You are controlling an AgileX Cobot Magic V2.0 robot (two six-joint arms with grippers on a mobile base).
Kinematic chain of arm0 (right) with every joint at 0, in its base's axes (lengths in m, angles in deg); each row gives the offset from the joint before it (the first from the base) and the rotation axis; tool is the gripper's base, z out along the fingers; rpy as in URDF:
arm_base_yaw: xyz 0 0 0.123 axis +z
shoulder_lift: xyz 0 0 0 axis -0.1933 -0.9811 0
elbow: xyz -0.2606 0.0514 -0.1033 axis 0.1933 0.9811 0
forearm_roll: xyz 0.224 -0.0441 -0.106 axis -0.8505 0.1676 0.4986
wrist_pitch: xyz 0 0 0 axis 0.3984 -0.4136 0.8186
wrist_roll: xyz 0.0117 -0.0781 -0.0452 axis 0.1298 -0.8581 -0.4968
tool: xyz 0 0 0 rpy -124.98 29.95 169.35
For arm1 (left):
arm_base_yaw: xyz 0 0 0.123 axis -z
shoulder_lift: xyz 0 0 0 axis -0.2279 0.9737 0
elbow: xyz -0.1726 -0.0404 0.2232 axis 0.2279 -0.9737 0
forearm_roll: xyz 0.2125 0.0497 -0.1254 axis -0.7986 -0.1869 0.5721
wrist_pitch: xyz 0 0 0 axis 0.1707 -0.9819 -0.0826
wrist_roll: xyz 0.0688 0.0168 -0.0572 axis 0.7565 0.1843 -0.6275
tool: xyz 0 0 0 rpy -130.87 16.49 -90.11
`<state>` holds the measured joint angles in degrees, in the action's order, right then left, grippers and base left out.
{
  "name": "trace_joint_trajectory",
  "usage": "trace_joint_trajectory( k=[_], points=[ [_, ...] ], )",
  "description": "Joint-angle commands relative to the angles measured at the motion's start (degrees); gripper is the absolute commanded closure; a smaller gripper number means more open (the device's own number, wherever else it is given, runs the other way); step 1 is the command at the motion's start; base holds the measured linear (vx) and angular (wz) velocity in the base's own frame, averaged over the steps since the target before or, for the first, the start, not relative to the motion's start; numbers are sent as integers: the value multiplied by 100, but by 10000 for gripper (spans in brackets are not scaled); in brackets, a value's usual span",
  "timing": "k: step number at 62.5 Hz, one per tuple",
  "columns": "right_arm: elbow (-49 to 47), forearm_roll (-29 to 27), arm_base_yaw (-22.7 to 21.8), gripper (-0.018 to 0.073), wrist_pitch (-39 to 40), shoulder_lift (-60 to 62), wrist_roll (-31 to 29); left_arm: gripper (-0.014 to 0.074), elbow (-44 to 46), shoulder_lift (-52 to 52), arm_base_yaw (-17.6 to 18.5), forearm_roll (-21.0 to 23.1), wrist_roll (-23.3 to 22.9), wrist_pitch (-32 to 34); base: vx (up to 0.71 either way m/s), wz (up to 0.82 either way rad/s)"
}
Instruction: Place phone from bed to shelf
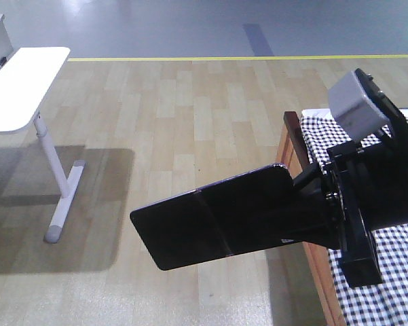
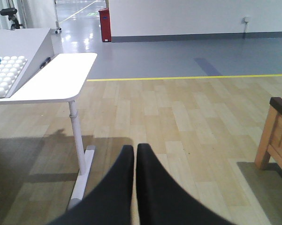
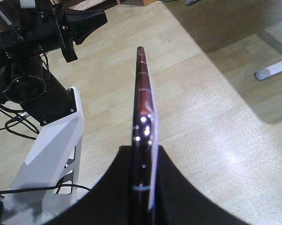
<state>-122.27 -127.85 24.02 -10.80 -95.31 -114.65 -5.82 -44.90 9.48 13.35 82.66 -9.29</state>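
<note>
The phone [image 1: 217, 217], glossy black with a crease across its middle, hangs flat in the air over the wood floor, left of the bed [image 1: 387, 278]. My right gripper [image 1: 304, 204] is shut on its right end. In the right wrist view the phone [image 3: 142, 103] shows edge-on, pinkish and thin, clamped between the two black fingers of the right gripper [image 3: 143, 157]. My left gripper [image 2: 135, 151] is shut with nothing in it and points over the floor. The shelf is out of view.
A white side table [image 1: 20, 88] on a thin leg stands at the left, its foot [image 1: 61, 210] on the floor. The bed's wooden frame corner [image 2: 274, 136] is at the right. The robot's white base [image 3: 51, 150] and cables lie below the left arm [image 3: 42, 28].
</note>
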Motion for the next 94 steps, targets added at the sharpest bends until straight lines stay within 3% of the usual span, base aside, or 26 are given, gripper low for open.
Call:
trace_joint_trajectory(
  k=[1, 94],
  points=[
    [-161, -489, -14, 564, -320, 111, -30, 596, -14, -38, -11, 36, -22, 418, 23, 3],
    [-161, -489, -14, 564, -320, 111, -30, 596, -14, -38, -11, 36, -22, 418, 21, 10]
  ],
)
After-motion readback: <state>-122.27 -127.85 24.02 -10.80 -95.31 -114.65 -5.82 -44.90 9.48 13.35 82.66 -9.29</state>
